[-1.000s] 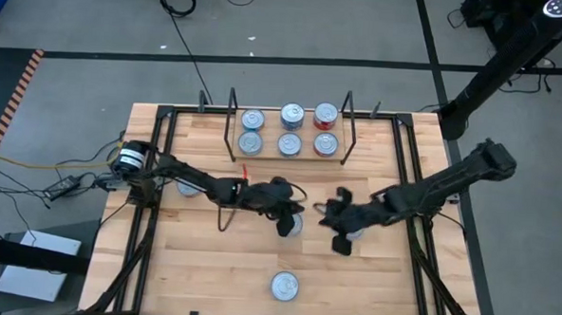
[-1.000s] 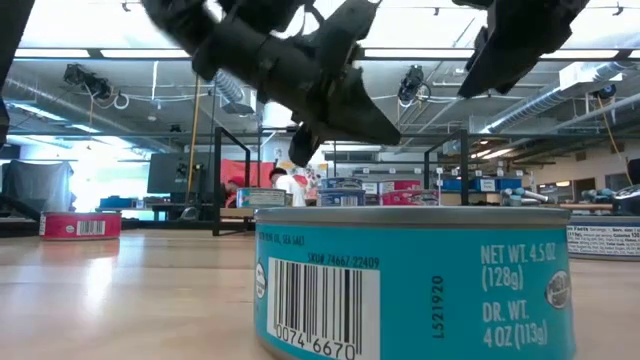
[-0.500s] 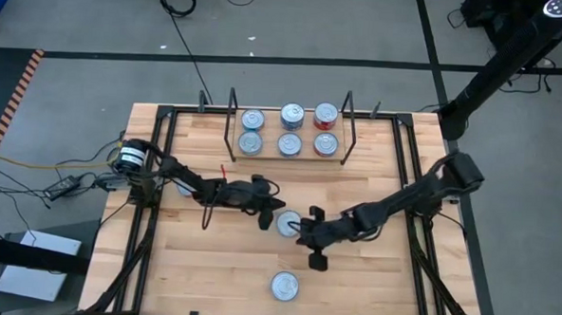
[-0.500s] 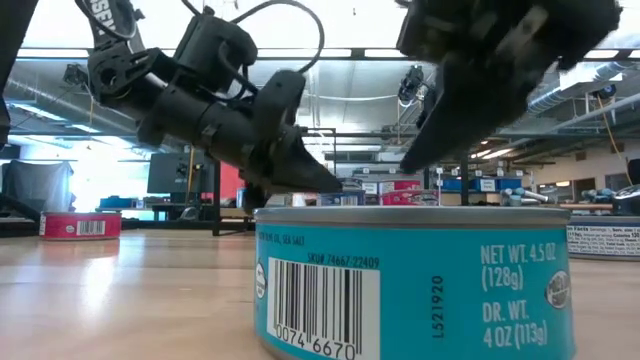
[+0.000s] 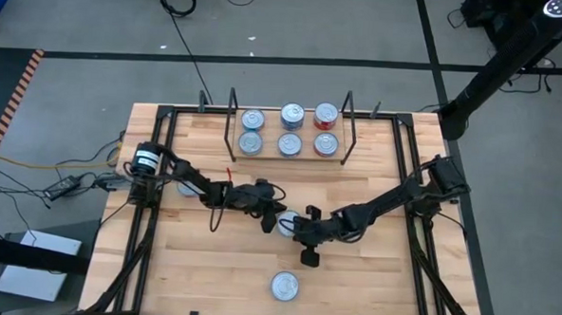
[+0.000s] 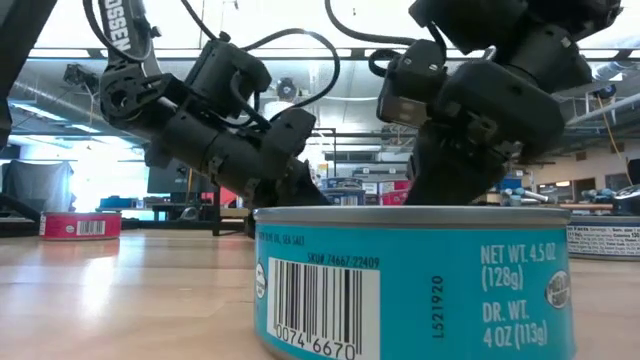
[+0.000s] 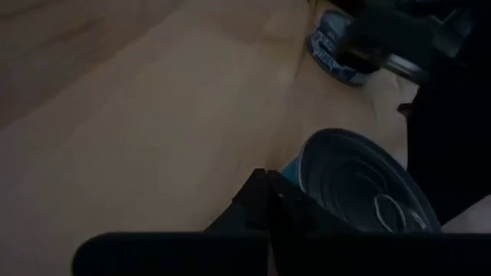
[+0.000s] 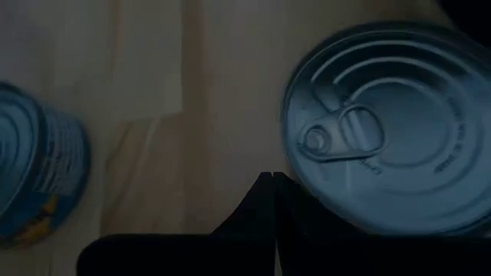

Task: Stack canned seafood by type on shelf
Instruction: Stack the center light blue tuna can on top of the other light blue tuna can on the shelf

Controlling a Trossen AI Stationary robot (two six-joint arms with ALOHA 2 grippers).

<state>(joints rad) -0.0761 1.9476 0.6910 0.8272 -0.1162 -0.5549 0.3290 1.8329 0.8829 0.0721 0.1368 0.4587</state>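
The near tin [image 6: 415, 285] carries a teal-blue label reading "NET WT. 4.5 OZ (128g)", "DR. WT. 4 OZ (113g)", the code "L521920", and a barcode numbered "0074 6670". A red tin [image 6: 80, 226] with its own barcode stands far off at the table's left edge.

The shelf [image 5: 289, 146] sits at the table's far side and holds six tins: two columns of blue, and one column of red [image 5: 326, 115] at its right end. One more tin [image 5: 287, 224] stands at the table's centre, between the two grippers.

The left gripper [image 5: 275, 217] sits just beside that centre tin, fingers closed together, holding nothing. The right gripper [image 5: 307, 256] sits just beside the same tin on the opposite side, fingers likewise closed and empty.

The table [image 5: 191, 258] is light butcher-block wood with black frame rails. The floor is grey, with cables lying on it. Beyond the table lies a workshop with ceiling strip lights, ducts and shelving.
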